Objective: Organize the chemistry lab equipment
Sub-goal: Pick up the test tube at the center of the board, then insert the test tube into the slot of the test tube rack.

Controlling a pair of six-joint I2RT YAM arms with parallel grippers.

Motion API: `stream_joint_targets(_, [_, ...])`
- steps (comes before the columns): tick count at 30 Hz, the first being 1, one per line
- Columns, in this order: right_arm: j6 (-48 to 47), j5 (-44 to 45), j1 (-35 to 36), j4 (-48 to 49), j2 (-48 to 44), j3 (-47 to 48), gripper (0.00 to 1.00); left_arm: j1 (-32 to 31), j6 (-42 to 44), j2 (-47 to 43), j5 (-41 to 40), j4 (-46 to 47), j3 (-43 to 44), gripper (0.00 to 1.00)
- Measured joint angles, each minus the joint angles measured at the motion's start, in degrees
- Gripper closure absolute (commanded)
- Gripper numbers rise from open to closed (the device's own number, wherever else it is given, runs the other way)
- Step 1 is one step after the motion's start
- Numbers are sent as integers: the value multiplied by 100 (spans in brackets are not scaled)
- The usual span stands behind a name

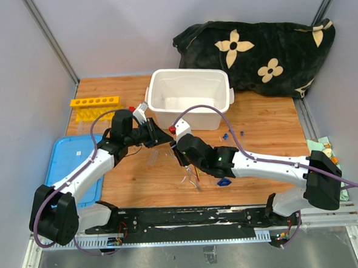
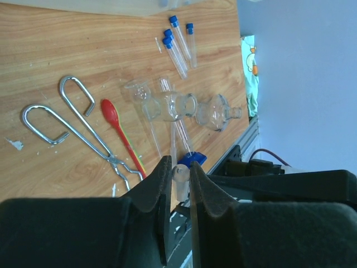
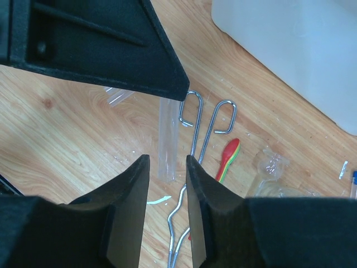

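At the far left the yellow tube rack (image 1: 95,102) stands by the back edge of the table with its holes showing nothing in them, well apart from the loose glassware. The left gripper (image 2: 179,166) appears clenched on a clear glass tube (image 3: 167,139), which reaches from its jaws towards the right arm. The right gripper (image 3: 167,159) is released: the tube's free end lies between its parted fingers with a gap on either side.

This looks like a hand-over of the tube from one arm to the other. Next, the right arm needs to back straight off without knocking the tube. The left arm probably has to swing it to the rack, stand it upright and seat it in a hole.

On the table below lie the metal tweezers (image 2: 114,162), red-orange spoon (image 2: 110,111), small beakers (image 2: 167,106), flask (image 2: 215,114) and blue-capped tubes (image 2: 178,44), not yet sorted.
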Motion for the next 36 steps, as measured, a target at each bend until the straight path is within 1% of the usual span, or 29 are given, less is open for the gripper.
stream_joint_targets(6, [-116, -2, 164, -44, -197, 0, 63, -9, 212, 17, -251, -289, 42, 100])
stream_joint_targets(11, [-199, 13, 435, -221, -601, -2, 63, -15, 621, 87, -850, -828, 391, 100])
stream_joint_targets(16, [-208, 166, 518, -282, -1176, -208, 64, -15, 1252, 116, -2070, -1438, 1082, 100])
stream_joint_targets(21, [-162, 417, 518, -396, -1495, -581, 64, 33, 2024, 118, -3814, -1729, 1705, 100])
stream_joint_targets(22, [-144, 450, 518, -433, -1517, -643, 64, 72, 2140, 116, -4019, -1729, 1753, 100])
stream_joint_targets(24, [-120, 509, 518, -503, -1539, -723, 64, 313, 2382, 109, -4275, -1711, 1814, 100])
stream_joint_targets(30, [-98, 691, 518, -605, -1582, -828, 65, 1720, 2778, 195, -4489, -1578, 1886, 100])
stream_joint_targets(32, [-103, 750, 518, -619, -1615, -859, 65, 1985, 2852, 337, -4653, -1499, 1989, 100])
stream_joint_targets(36, [-105, 820, 518, -623, -1620, -872, 65, 2188, 2898, 682, -4905, -1147, 2124, 100])
